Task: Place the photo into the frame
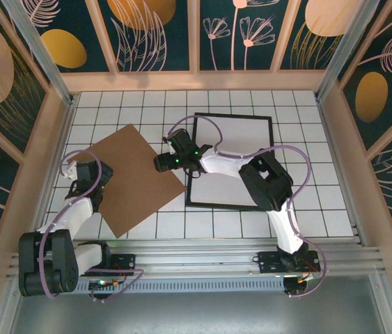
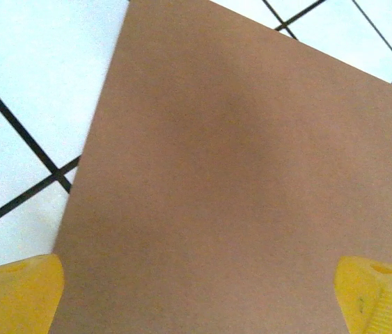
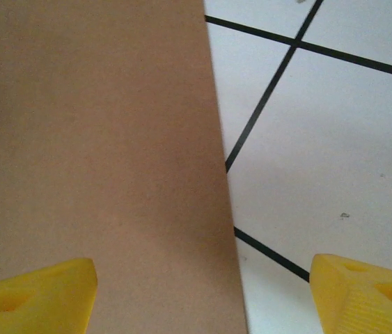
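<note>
The left gripper [image 2: 196, 298] hangs over the left corner of the brown backing board [image 1: 136, 179], fingers apart, holding nothing. The board lies askew on the tiled table [image 1: 321, 209], beside the frame [image 1: 234, 115] rather than over it, I judge so the opening stays free; the right gripper [image 3: 202, 298], also spread and empty, straddles the board's right edge. Farther off, the black-rimmed frame lies flat with a white face inside; whether that is the photo's back I cannot tell; the right arm [image 1: 265, 181] crosses it, barring access.
</note>
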Robot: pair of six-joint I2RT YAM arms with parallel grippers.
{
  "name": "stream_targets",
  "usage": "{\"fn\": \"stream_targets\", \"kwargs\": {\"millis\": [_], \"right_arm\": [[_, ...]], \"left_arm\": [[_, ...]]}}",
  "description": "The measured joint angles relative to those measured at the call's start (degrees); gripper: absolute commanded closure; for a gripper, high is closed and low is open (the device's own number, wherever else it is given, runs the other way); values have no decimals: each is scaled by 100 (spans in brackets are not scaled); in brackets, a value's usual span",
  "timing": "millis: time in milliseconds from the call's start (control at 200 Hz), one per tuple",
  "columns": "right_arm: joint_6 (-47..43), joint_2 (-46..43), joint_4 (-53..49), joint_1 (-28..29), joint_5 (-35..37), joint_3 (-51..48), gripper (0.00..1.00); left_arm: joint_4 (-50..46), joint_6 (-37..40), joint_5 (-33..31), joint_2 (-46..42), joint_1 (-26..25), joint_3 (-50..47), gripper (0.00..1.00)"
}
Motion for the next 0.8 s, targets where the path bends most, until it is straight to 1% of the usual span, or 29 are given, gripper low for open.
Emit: {"fn": "stream_targets", "kwargs": {"millis": [195, 370, 510, 641, 801], "right_arm": [[186, 481, -66, -9, -68, 492, 21], [354, 673, -48, -22, -297, 581, 24], [511, 752, -20, -35, -619, 693, 27], [619, 774, -81, -92, -713, 754, 28], [822, 769, -101, -227, -807, 752, 29]], "left_arm": [[15, -2, 33, 505, 122, -13, 1], [140, 44, 227, 664, 125, -48, 2], [442, 87, 557, 739, 160, -68, 4], [776, 140, 739, 892, 225, -90, 7], [1263, 175, 1021, 1113, 267, -90, 8]]}}
